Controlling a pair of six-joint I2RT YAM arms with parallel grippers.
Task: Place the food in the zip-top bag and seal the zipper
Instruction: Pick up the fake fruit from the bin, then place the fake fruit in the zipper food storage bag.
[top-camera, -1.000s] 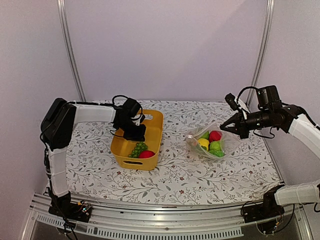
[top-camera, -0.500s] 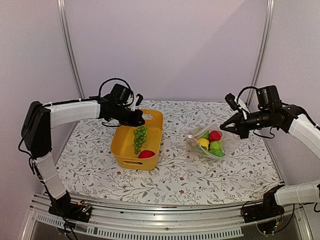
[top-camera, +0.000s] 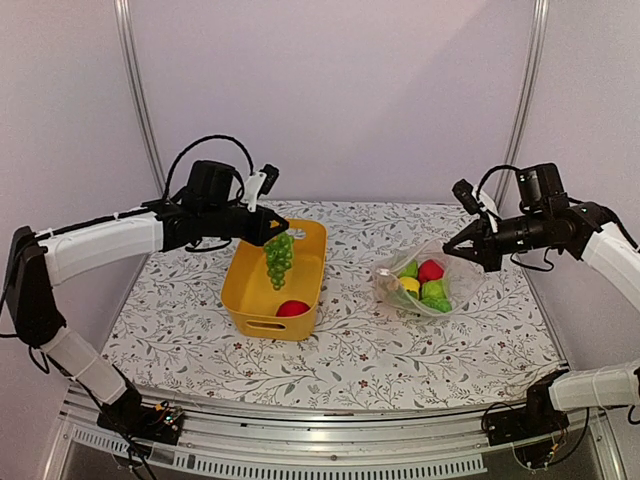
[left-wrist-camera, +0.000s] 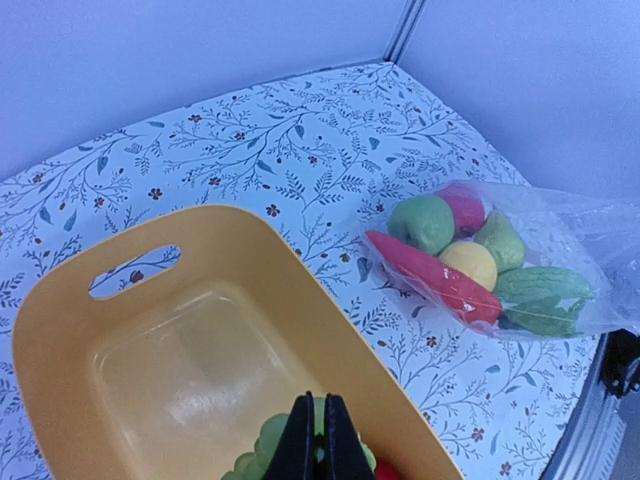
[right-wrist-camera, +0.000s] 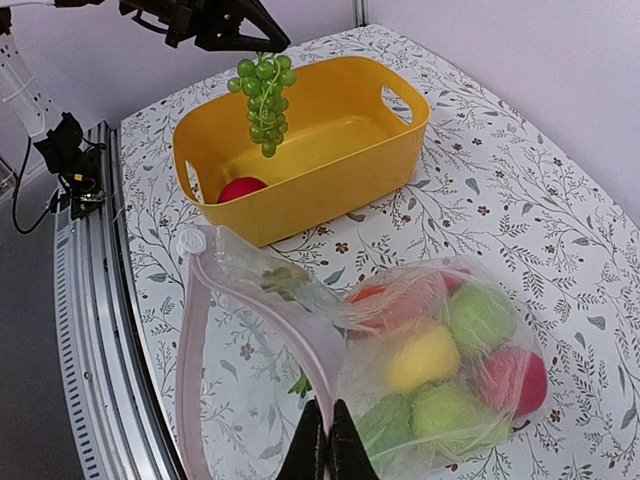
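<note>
Left gripper (top-camera: 270, 228) pinched on grape bunch (top-camera: 279, 256) stem over tub (top-camera: 250, 300), bag (top-camera: 425, 285) at its 3 o'clock clamped by right gripper (top-camera: 462, 247), mouth looks narrow, so swinging grapes may snag zipper (right-wrist-camera: 186, 340).

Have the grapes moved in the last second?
Yes. The grapes have risen from the tub floor beside the red piece, now hanging from the left gripper.

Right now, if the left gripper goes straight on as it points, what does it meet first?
Probably the tub, at its far corner; the left gripper, holding grapes, tilts slightly down. Height is unclear; it may pass over.
</note>
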